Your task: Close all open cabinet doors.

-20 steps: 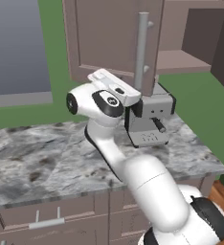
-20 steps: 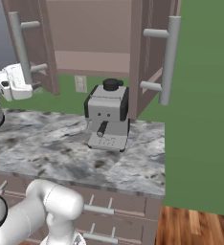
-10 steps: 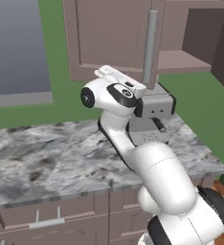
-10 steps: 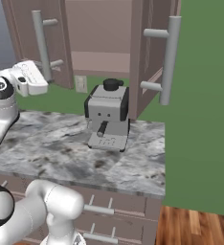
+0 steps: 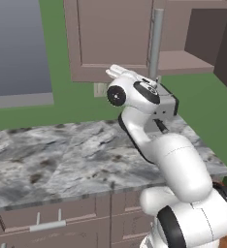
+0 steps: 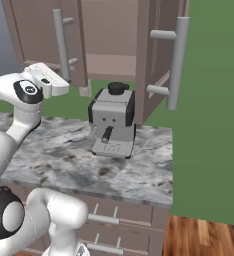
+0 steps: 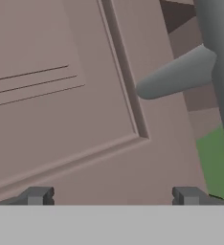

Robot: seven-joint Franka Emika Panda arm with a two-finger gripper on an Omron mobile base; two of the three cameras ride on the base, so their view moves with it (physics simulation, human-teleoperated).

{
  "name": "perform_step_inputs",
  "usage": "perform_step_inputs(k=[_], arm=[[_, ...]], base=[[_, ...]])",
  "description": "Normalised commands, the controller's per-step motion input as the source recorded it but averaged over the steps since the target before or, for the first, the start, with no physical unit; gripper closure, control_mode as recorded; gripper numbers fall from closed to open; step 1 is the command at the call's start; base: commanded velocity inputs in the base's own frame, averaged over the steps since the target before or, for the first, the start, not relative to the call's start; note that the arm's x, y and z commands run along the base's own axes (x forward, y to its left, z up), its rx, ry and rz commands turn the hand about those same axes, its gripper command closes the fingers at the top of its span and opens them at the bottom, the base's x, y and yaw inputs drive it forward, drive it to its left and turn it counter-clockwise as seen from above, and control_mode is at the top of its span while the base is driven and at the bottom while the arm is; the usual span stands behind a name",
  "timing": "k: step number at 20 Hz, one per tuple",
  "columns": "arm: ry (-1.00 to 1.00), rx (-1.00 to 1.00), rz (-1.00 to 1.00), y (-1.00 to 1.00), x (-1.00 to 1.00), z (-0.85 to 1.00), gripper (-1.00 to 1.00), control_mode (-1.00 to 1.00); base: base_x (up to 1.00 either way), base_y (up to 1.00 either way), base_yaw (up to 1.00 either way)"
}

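The left cabinet door (image 6: 36, 35) hangs partly open above the counter, its long silver handle (image 6: 61, 45) near its free edge. In the hand view this door's recessed panel (image 7: 61, 95) is very close, with its handle (image 7: 181, 72) at the upper right. My gripper (image 7: 113, 196) is open against the door's face, nothing between its fingertips (image 7: 37, 196). The hand (image 5: 132, 82) sits just below the handle (image 5: 156, 43). The right cabinet door (image 6: 156, 55) stands wide open, swung out toward me, handle (image 6: 176, 60) facing right. Between the doors the cabinet shelf (image 5: 188, 60) is exposed.
A grey coffee machine (image 6: 111, 125) stands on the granite counter (image 6: 64, 160) under the open cabinet. My arm (image 5: 169, 155) hides most of it in the left base view. Drawer fronts (image 5: 47, 223) run below the counter. A window (image 5: 16, 48) is at the left.
The left door has swung further toward shut, its handle moving right in both base views. My hand has followed it, staying against the door face. The right door has not moved.
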Motion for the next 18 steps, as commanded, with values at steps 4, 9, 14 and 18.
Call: perform_step_inputs(k=[4, 9, 14, 18], arm=[[0.0, 0.0, 0.18, -0.28, 0.38, 0.0, -1.0, -1.0], [0.0, 0.0, 0.09, -0.11, 0.26, 0.0, -1.0, -1.0], [0.0, 0.0, 0.0, 0.0, 0.25, 0.0, -1.0, -1.0], [0.0, 0.0, 0.01, 0.0, 0.28, 0.0, -1.0, -1.0]], base=[[0.0, 0.0, 0.0], [0.0, 0.0, 0.0], [0.0, 0.0, 0.0], [0.0, 0.0, 0.0]])
